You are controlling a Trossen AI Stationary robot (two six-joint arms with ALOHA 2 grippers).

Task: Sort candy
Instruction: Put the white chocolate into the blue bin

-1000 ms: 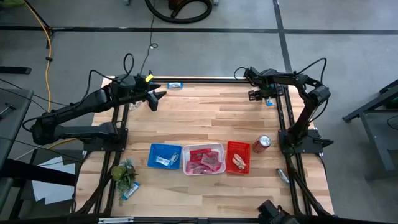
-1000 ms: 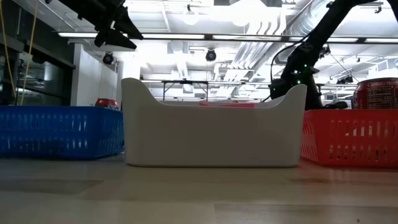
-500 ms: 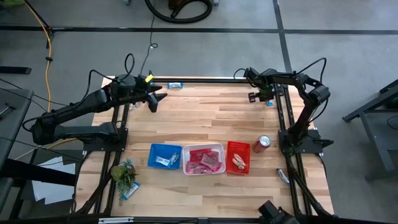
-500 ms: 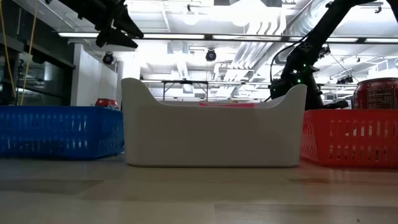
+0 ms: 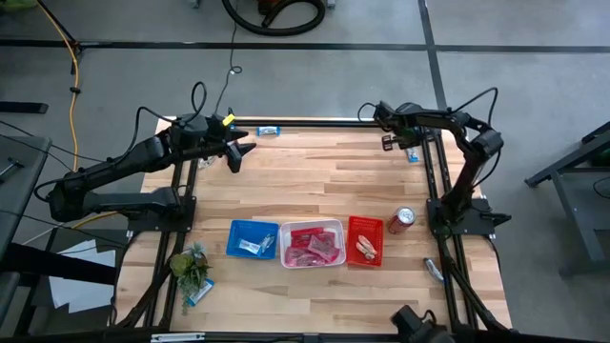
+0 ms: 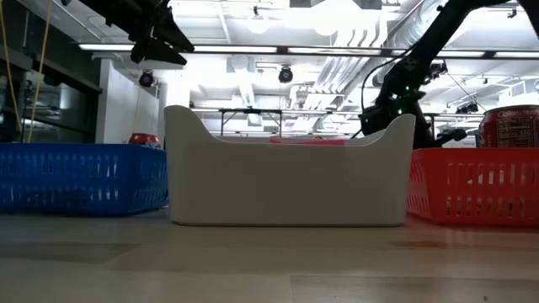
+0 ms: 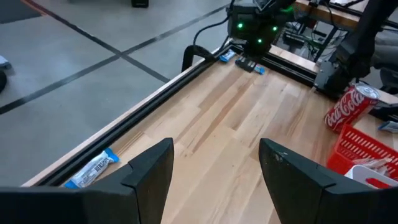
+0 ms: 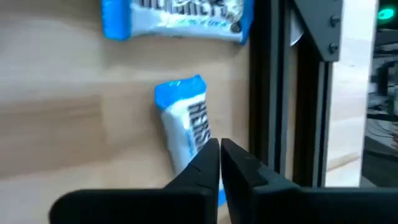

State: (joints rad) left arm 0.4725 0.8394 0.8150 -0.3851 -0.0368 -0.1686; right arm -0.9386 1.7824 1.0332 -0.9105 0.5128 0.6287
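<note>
Lying lengthwise toward the right hand (image 8: 219, 163) at the surface's (image 5: 315, 186) far right corner, a blue-and-white bar (image 8: 185, 134) is seen just beyond its closed, empty fingers.

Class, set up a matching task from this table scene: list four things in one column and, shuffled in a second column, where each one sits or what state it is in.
Things:
1. blue tray
2. soda can
3. left gripper
4. right gripper

Places or states:
A. shut over a blue-and-white candy bar
B. open above the table's far left corner
C. standing beside the red tray
D. left of the white tray

Pairs: 1-D, 2-C, 3-B, 4-A
</note>
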